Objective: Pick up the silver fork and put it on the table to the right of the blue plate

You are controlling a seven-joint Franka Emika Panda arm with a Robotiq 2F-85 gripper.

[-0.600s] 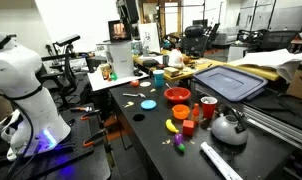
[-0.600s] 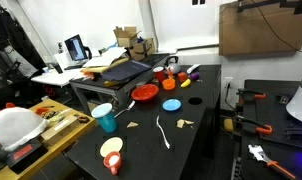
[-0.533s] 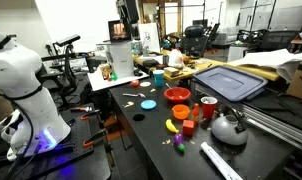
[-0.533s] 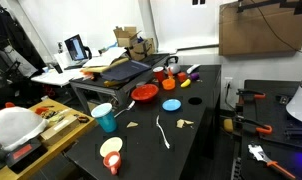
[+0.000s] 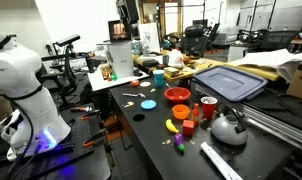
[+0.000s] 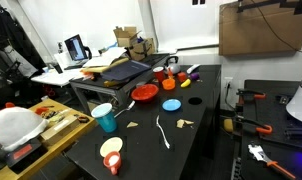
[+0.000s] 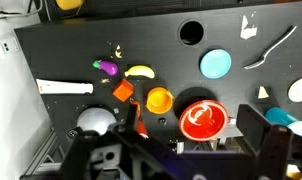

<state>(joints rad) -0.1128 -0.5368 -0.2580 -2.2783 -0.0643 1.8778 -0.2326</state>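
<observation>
The silver fork (image 7: 271,48) lies on the black table (image 7: 81,45) in the wrist view, just right of the blue plate (image 7: 216,64). In an exterior view the fork (image 6: 163,133) lies nearer the camera than the blue plate (image 6: 171,104). The plate also shows in an exterior view (image 5: 148,103), with the fork as a thin pale line (image 5: 128,96) beside it. My gripper (image 7: 171,150) is open and empty, high above the table, over the red bowl (image 7: 202,119). The gripper shows in an exterior view.
An orange cup (image 7: 159,100), a teal cup (image 7: 281,117), a banana (image 7: 140,71), a kettle (image 7: 94,120) and a long white bar (image 7: 64,87) lie around the bowl. Paper scraps (image 6: 185,123) lie near the fork. A round hole (image 7: 191,32) is in the table top.
</observation>
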